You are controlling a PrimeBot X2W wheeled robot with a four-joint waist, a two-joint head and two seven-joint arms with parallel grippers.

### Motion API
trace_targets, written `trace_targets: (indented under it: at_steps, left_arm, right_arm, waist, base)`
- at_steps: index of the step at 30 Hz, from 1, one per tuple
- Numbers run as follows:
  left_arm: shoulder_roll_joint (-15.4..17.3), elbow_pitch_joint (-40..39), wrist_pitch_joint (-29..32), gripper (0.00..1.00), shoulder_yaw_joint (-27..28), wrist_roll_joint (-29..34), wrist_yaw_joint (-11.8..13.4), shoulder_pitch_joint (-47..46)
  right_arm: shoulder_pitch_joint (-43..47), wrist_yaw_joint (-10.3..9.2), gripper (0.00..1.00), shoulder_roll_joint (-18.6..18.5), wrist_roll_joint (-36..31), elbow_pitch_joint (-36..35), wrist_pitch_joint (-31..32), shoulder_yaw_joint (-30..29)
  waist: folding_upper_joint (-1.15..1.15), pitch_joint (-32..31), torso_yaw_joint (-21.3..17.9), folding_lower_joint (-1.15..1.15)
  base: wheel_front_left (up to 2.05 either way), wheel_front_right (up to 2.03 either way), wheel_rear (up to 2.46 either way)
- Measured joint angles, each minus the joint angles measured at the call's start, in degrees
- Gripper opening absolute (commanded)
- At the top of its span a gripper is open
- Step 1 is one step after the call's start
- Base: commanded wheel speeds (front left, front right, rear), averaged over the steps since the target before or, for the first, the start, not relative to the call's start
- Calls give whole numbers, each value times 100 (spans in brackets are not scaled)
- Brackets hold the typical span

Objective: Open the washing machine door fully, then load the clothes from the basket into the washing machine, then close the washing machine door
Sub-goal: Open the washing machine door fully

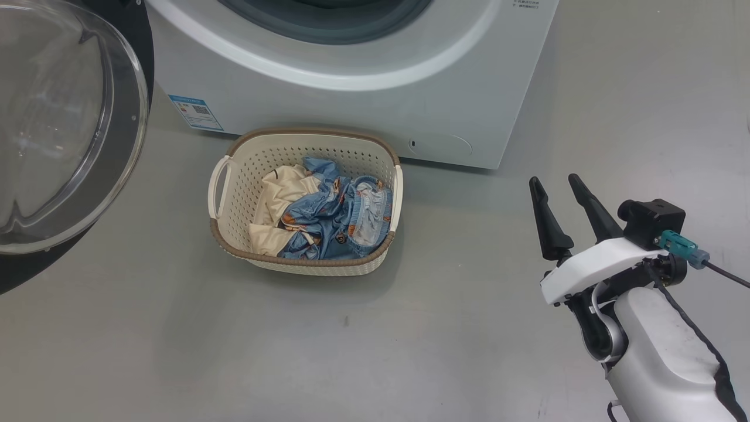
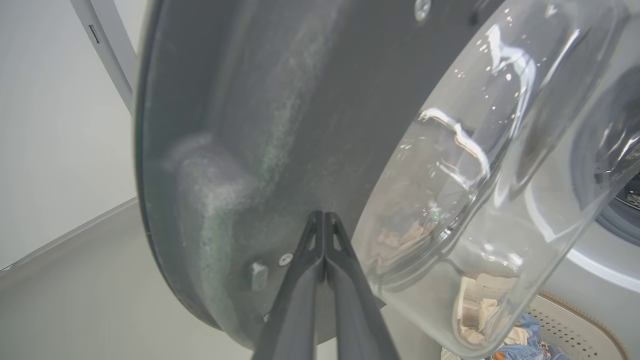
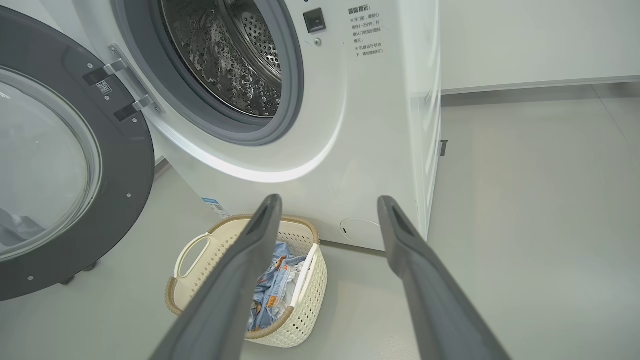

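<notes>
A: Where does the head view look from?
B: From high over the basket [image 1: 310, 132], facing forward and down. The washing machine [image 1: 363, 105] front runs just behind it.
A: The right wrist view?
B: Lower, back and to the right of the basket, facing the machine's front, with the drum opening [image 3: 225, 60] above the basket.
A: And the left?
B: Very close against the washing machine door [image 2: 225, 150], left of the basket — a basket corner peeks in at bottom right.
A: Shared ground?
B: Basket, clothes [image 1: 328, 217] and door — in all three.

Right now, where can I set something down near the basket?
Bare floor between the basket and the right gripper, and on its near side. Crowded behind it against the washing machine, and left by the washing machine door.
</notes>
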Motion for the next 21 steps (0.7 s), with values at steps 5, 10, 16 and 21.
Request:
trace_targets:
  at_steps: [5, 10, 16, 21]
  left_arm:
    - [-29, 79, -96, 0, -29, 0, -56, -48]
    - [-63, 83, -254, 0, -58, 0, -129, -64]
    - [-191, -64, -435, 0, -153, -18, -219, -61]
    - [-364, -158, -606, 63, -248, -22, -260, -36]
  right_arm:
    - [-3, 0, 100, 1, 0, 23, 0, 24]
    - [-3, 0, 100, 25, 2, 51, 0, 45]
    - [-1, 0, 100, 9, 10, 78, 0, 38]
    - [4, 0, 100, -23, 11, 101, 0, 51]
  waist:
    - [0, -32, 13, 0]
    - [0, -118, 1, 0]
    - [0, -182, 14, 0]
    - [0, -263, 33, 0]
  base:
    - [0, 0, 0]
    - [0, 0, 0]
    - [0, 0, 0]
    - [0, 0, 0]
